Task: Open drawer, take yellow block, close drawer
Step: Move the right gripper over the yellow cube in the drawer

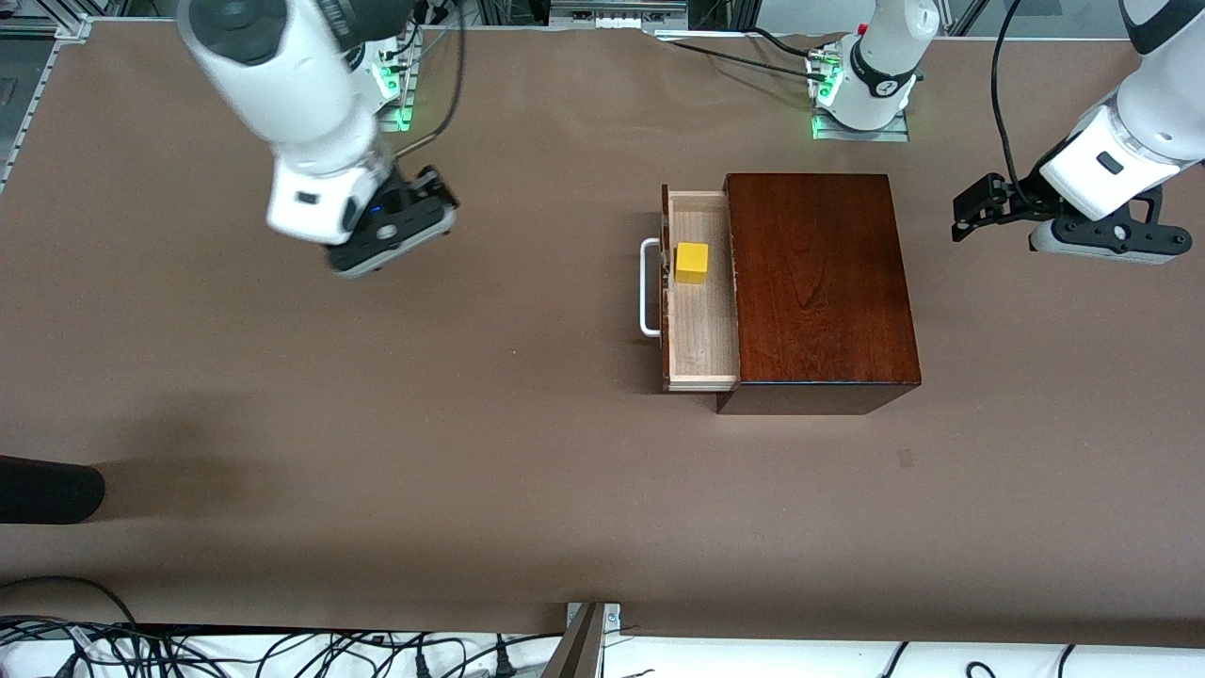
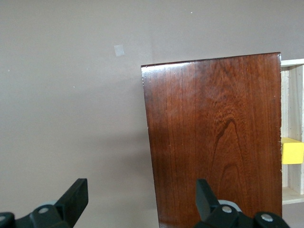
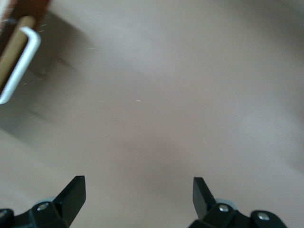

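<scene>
On the brown table (image 1: pixel 527 452), read across the front view from the right arm's end to the left arm's end, the right gripper (image 1: pixel 444 205) came first. It hung in the air over bare tabletop, well apart from the wooden box, and its fingers (image 3: pixel 73 192) stood wide apart with nothing between them. Its wrist view showed only the table surface below the fingertips, with the drawer's white handle (image 3: pixel 21 61) at the frame's edge.

Next came the drawer (image 1: pixel 701 339), pulled partway out of the box toward the right arm's end of the table. Its pale wood tray lay open to view, and its dark front carried the white U-shaped handle (image 1: pixel 648 287). The yellow block (image 1: pixel 692 263) sat inside the tray, close against the inner face of the drawer front, in the part of the tray farther from the front camera. No gripper touched it.

Beside the drawer stood the dark mahogany box (image 1: pixel 819 282), glossy on top, resting flat on the table.

Last came the left gripper (image 1: pixel 960 215), held in the air near the box's end toward the left arm, just apart from it. Its fingers (image 2: pixel 76 194) were spread wide and empty. Its wrist view looked down on the box top (image 2: pixel 213 137), with a sliver of the open tray and the yellow block (image 2: pixel 292 151) at the frame's edge.
</scene>
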Controlling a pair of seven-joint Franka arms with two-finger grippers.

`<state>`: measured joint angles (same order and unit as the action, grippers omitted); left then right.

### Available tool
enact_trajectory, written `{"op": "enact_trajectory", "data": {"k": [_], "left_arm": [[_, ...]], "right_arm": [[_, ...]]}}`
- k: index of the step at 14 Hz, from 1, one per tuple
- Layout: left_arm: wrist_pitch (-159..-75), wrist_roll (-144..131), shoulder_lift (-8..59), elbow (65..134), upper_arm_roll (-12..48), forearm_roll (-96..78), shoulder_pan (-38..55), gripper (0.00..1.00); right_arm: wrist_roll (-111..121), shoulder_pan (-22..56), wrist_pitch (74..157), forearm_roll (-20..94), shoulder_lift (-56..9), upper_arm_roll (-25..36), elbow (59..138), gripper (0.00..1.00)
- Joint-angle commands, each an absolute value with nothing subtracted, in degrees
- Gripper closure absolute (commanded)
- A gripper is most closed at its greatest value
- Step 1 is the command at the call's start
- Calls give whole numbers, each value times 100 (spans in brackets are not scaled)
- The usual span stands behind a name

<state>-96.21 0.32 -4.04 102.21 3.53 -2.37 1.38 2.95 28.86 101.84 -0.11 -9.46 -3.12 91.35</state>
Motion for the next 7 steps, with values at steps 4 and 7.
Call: {"op": "enact_trajectory", "data": {"k": [4,7], "left_arm": [[-9510,-44,-308,9949,404,-53,184,0],[-9510,-35,-308,9941,413,-53,202,0]], "right_arm": [[1519,3839,10178,150,-1327,-510,8886,0],[1819,4454,10187,149,-1432,-510,8729,0]]}}
